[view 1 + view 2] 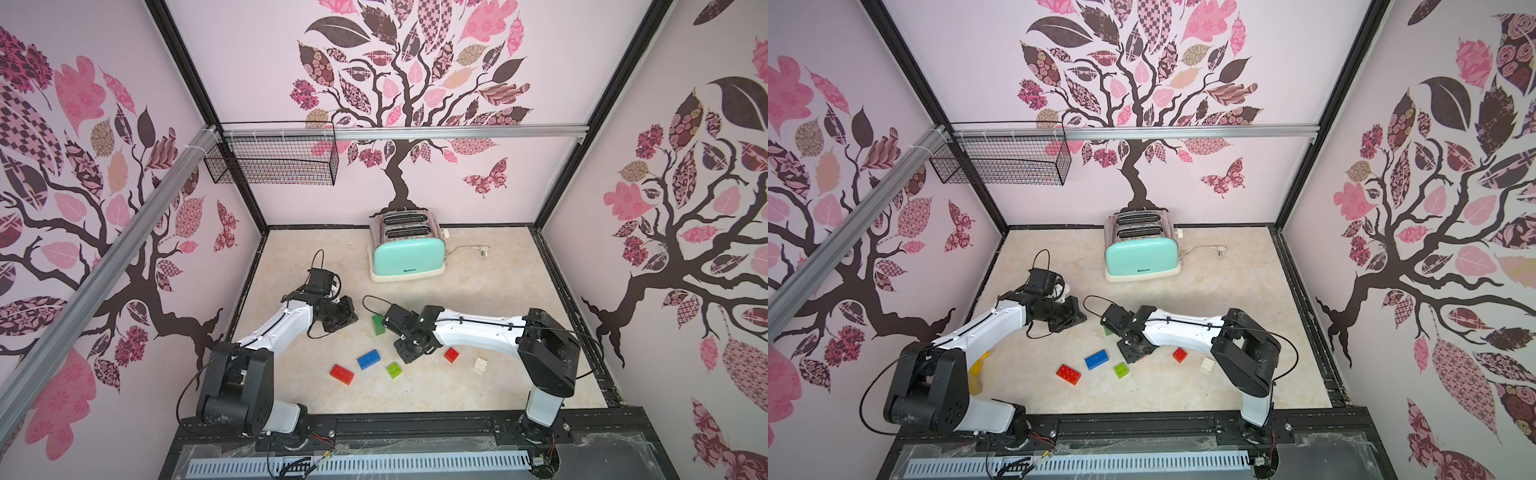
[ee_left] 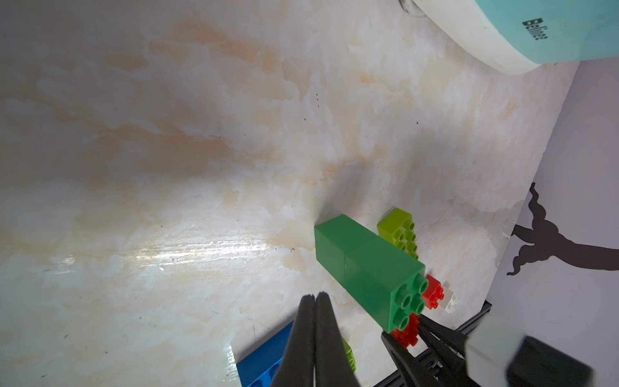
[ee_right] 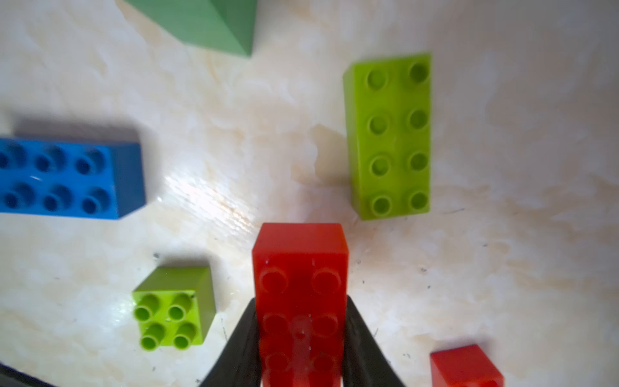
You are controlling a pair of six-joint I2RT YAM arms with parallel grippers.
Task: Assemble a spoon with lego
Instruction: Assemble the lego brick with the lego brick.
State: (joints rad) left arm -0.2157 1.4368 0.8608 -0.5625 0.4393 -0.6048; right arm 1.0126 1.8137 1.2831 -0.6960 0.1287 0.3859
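Judging by the loose plastic bricks around the dark green stacked column, barely a handle exists; right gripper clamps an oblong red studded brick, left gripper pinched shut, empty, above the marble-look tabletop.
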